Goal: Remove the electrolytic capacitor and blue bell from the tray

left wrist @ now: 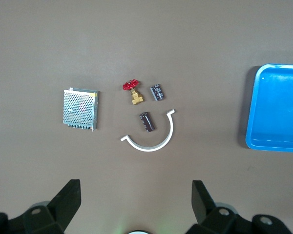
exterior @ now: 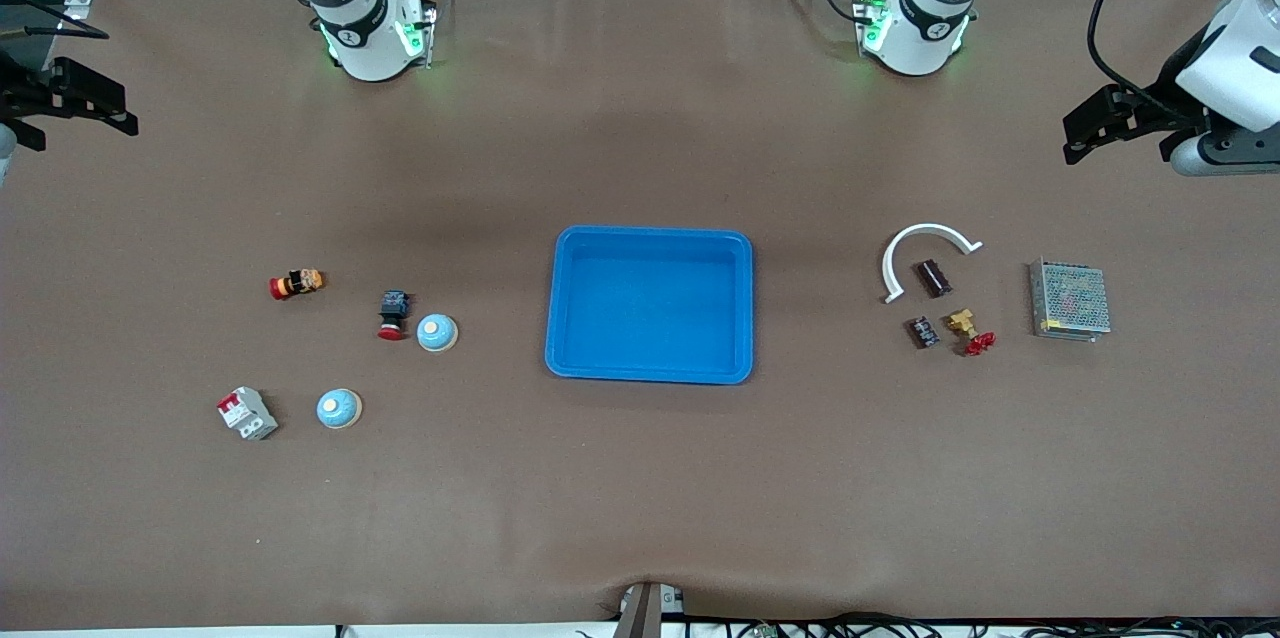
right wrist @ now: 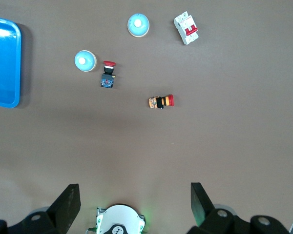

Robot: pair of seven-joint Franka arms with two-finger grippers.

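Note:
Two dark capacitors [exterior: 935, 277] [exterior: 922, 332] lie toward the left arm's end of the table; both show in the left wrist view [left wrist: 147, 122] [left wrist: 158, 91]. Two light-blue bells [exterior: 437, 332] [exterior: 339, 408] sit toward the right arm's end; both show in the right wrist view [right wrist: 85, 61] [right wrist: 138, 25]. A blue tray [exterior: 650, 303] lies empty in the middle. My left gripper [exterior: 1085, 130] [left wrist: 136, 195] hangs open and empty, high over its end of the table. My right gripper [exterior: 110, 113] [right wrist: 135, 197] hangs open and empty, high over its end.
A white curved piece [exterior: 925, 248], a brass valve with a red handle [exterior: 968, 330] and a metal mesh box [exterior: 1070, 300] lie by the capacitors. A red and orange button [exterior: 296, 284], a red-capped push button [exterior: 393, 315] and a white breaker [exterior: 247, 413] lie by the bells.

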